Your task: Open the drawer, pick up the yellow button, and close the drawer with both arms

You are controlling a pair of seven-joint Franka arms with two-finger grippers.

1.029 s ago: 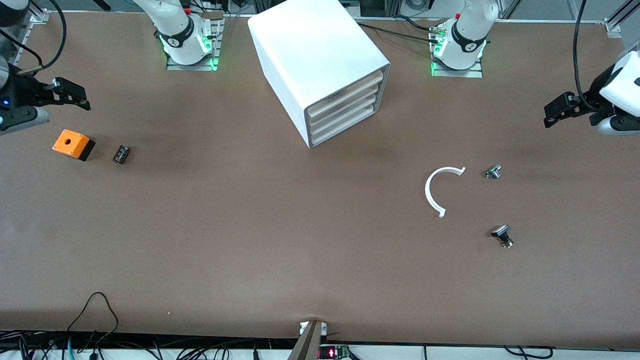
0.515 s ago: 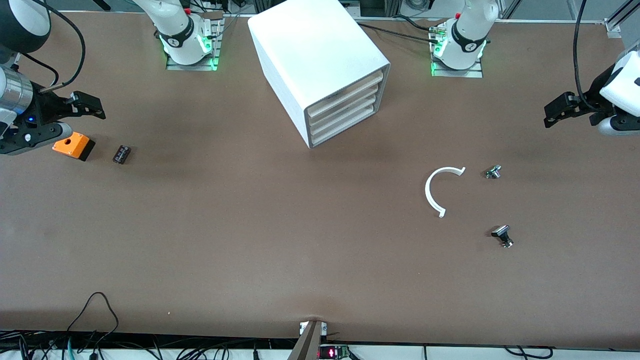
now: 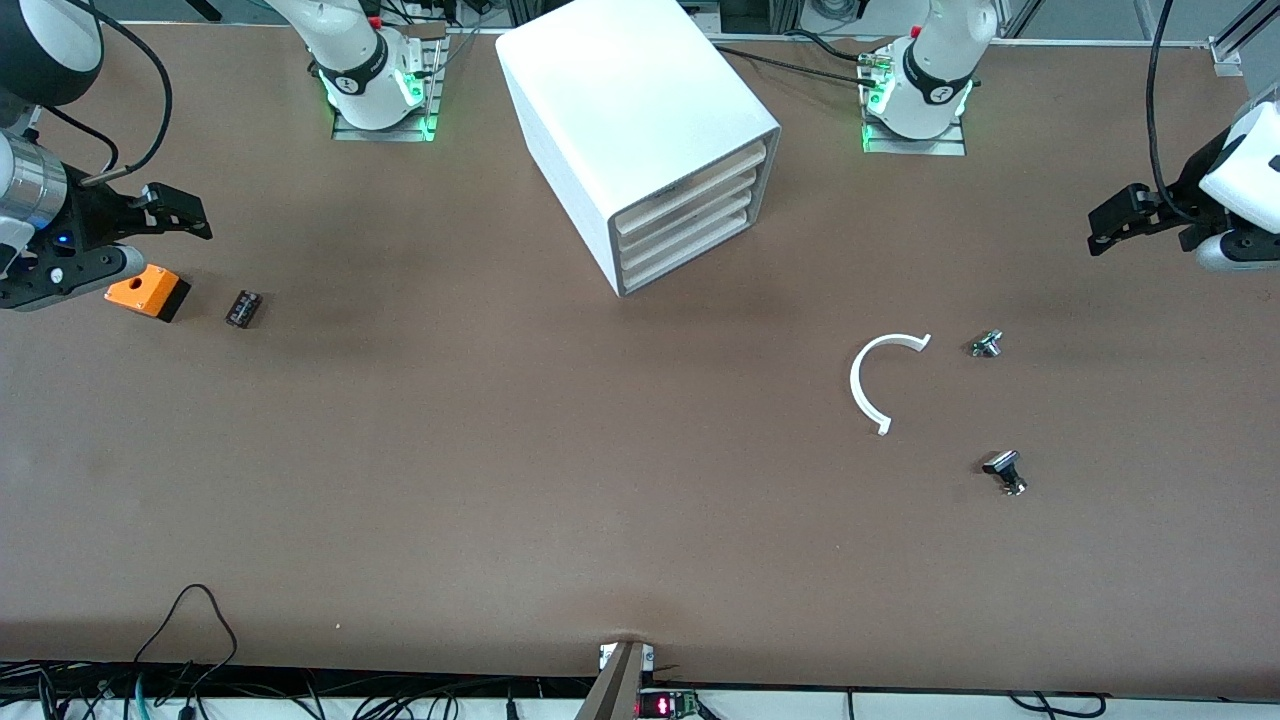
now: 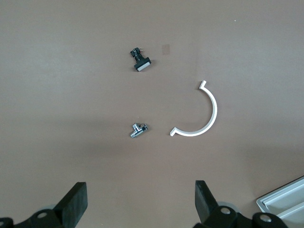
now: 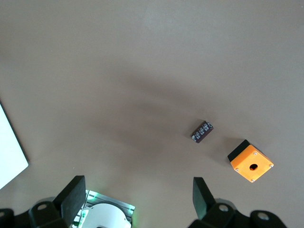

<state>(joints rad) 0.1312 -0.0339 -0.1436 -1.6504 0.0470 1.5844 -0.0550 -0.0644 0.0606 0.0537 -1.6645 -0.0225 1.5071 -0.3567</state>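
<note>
Cabinet [image 3: 640,130] fully seen only in front view, four drawers all shut, top drawer [image 3: 690,183] flush with the rest. Left wrist view catches just a cabinet corner, plus white C-shaped ring [image 4: 199,114], small metal part [image 4: 137,130] and black-bodied part with pale cap [image 4: 141,61]. Right wrist view gives hole in orange square box [image 5: 250,164] and black block [image 5: 202,131] beside it. Right gripper [image 3: 165,212] up over table at right arm's end, above orange box, fingers spread wide, nothing held. Left gripper [image 3: 1120,218] up at left arm's end, fingers wide apart, empty. Drawer well apart from both grippers, between arm bases. Button not visible anywhere. Orange box partly covered by right gripper in front view.
</note>
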